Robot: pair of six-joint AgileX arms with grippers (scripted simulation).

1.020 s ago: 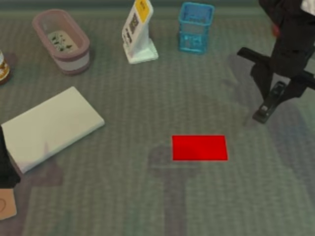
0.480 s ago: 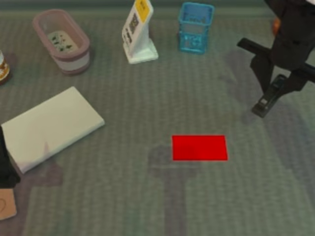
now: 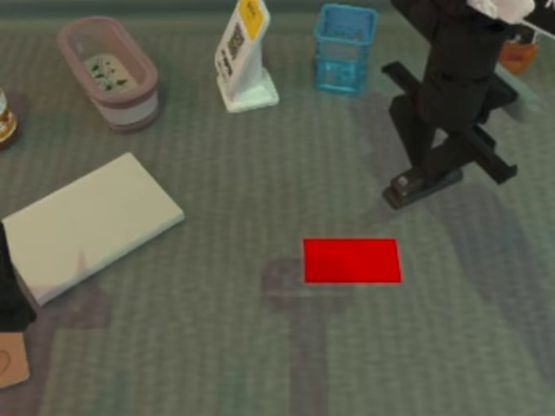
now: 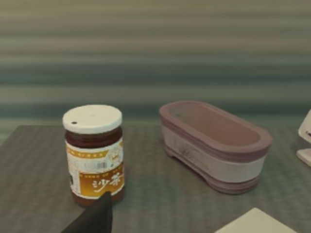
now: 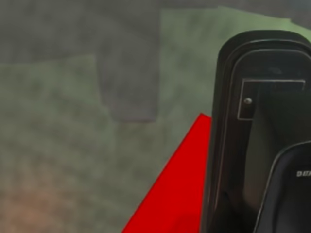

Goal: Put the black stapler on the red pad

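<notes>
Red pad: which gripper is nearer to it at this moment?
Right. The right gripper, holding the black stapler, hovers just beyond the red pad; the left gripper sits parked at the table's far left edge.

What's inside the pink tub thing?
In the top view, the pink tub holds a pale card or label with dark marks lying on its bottom. In the left wrist view its near wall hides the bottom, so nothing more shows.

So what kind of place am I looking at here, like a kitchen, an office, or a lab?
Likely a simulated test bench, not a real room. A green-grey table holds unrelated props: a sauce jar, a pink tub, a blue basket, a red pad. The right gripper holds a black stapler.
</notes>
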